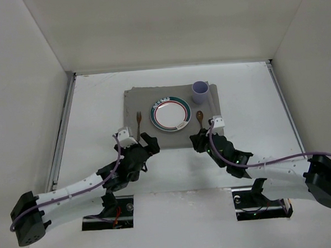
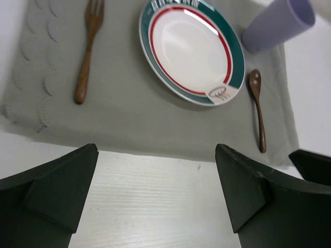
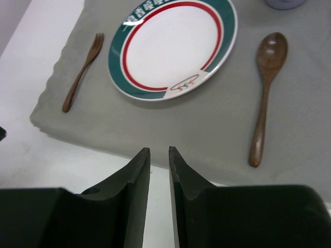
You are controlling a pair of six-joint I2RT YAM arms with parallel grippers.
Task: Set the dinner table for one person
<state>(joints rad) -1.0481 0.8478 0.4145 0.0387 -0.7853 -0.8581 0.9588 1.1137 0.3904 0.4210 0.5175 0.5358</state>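
Hovering at the near edge of the grey placemat point(image 1: 136, 103) on the dinner table point(image 1: 97, 111), we hold our left gripper point(image 2: 155, 191) wide apart and our right gripper point(image 3: 159, 155) nearly closed on nothing, and judge a careless forward sweep could ruck the cloth and knock the spoon point(image 3: 264, 98) askew.

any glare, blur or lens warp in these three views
Top external: even, soft light, everything sharp, only faint shadows on the table. Left wrist: a faint glare streak on the plate, the cup leans outward from wide-angle warp, the dark fingers show little detail. Right wrist: plate and spoon crisp, the close fingers dark and slightly soft.
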